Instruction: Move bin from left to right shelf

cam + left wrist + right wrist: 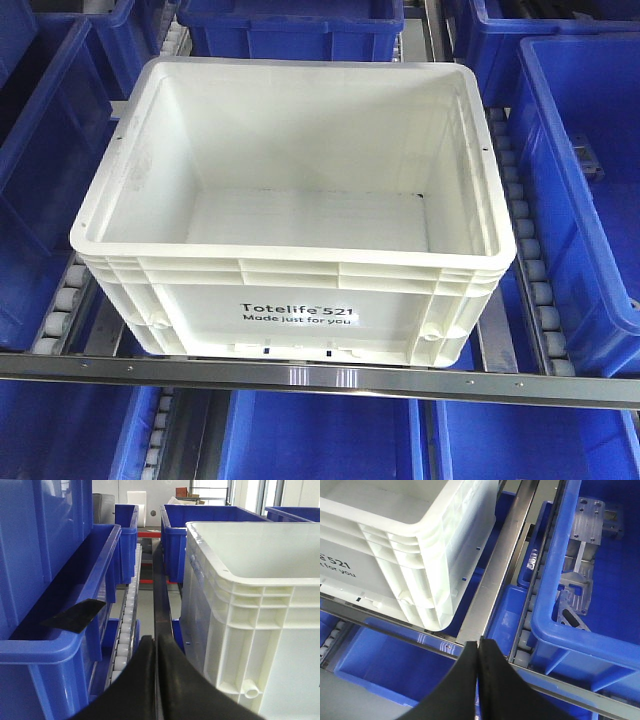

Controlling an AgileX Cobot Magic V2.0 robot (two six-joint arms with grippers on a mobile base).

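Here the bin sits right of the left tool (fingers pressed together).

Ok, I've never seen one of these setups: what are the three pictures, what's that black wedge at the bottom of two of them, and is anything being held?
It is a two-armed robot facing roller shelving. The front view looks down at the empty white bin, printed "Totelife 521", resting on the roller tracks among blue bins. The other two pictures come from cameras on the wrists. The black wedge in each is that arm's gripper, jaws pressed together: the left gripper sits beside the white bin's left wall, the right gripper near its front right corner. Neither holds anything. The blue bin on the right contains metal parts.
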